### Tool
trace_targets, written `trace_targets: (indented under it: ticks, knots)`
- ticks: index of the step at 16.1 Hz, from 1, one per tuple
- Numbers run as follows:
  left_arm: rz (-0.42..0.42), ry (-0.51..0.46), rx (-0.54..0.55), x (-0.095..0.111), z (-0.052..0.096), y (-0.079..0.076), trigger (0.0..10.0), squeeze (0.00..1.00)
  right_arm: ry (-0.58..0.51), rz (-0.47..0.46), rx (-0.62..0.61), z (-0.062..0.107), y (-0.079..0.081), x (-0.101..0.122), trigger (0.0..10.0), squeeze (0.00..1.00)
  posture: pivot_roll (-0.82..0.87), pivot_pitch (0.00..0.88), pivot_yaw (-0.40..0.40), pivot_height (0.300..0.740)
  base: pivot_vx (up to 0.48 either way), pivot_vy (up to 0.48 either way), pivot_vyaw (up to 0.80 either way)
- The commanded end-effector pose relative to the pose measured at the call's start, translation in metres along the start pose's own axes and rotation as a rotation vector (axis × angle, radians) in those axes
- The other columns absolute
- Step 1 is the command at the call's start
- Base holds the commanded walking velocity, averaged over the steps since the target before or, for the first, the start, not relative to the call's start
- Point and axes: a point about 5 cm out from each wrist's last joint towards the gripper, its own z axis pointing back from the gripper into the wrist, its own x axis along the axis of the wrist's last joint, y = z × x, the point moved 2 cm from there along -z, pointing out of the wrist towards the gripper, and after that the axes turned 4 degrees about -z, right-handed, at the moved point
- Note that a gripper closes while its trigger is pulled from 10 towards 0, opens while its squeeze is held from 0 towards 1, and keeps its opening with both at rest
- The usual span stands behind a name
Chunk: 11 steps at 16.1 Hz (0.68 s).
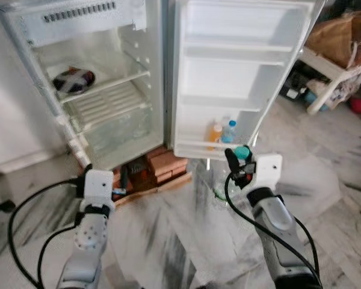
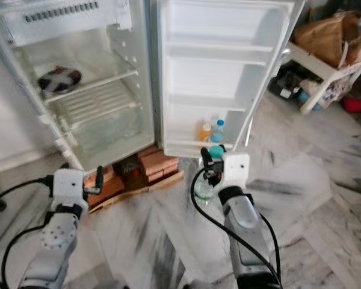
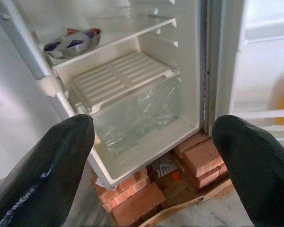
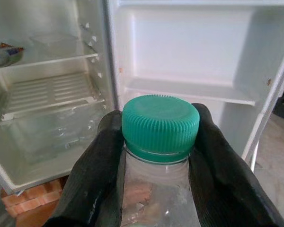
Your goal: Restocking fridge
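1. Floor [image 1: 168,241]: grey-veined white marble tiles.
2. Wall [image 1: 12,120]: plain white, on the robot's left.
3. Red bricks [image 1: 165,165] on a wooden board [image 1: 162,186], at floor level.
4. White shelf unit [image 1: 334,72] at far right, carrying a brown paper bag [image 1: 340,36].

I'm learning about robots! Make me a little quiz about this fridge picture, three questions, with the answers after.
1. True or false: the right end effector holds a bottle with a green cap.
2. What sits on the fridge's upper shelf: A) a bowl, B) a pan, C) a box?
3. Fill in: the fridge stands on red ____.

Key:
1. True; the fingers clamp its neck.
2. A, the bowl.
3. Bricks. The left end effector is open and holds nothing.
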Motion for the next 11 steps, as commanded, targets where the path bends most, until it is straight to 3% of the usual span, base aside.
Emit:
trace_targets:
  ticks: [1,11]
  knots:
    - [0.004,-0.011,-0.018,0.0029,0.0007,-0.0032,10.0,0.0,-0.025,0.013,-0.011,0.0005,-0.0058,0.0067,10.0,0.0,0.09,0.066,-0.044,0.74,0.341,0.0,0.0]
    - [0.001,-0.005,-0.024,0.0027,-0.001,-0.0047,10.0,0.0,-0.02,-0.002,0.003,-0.0023,-0.0033,0.0062,10.0,0.0,0.1,0.066,-0.043,0.74,0.335,0.0,0.0]
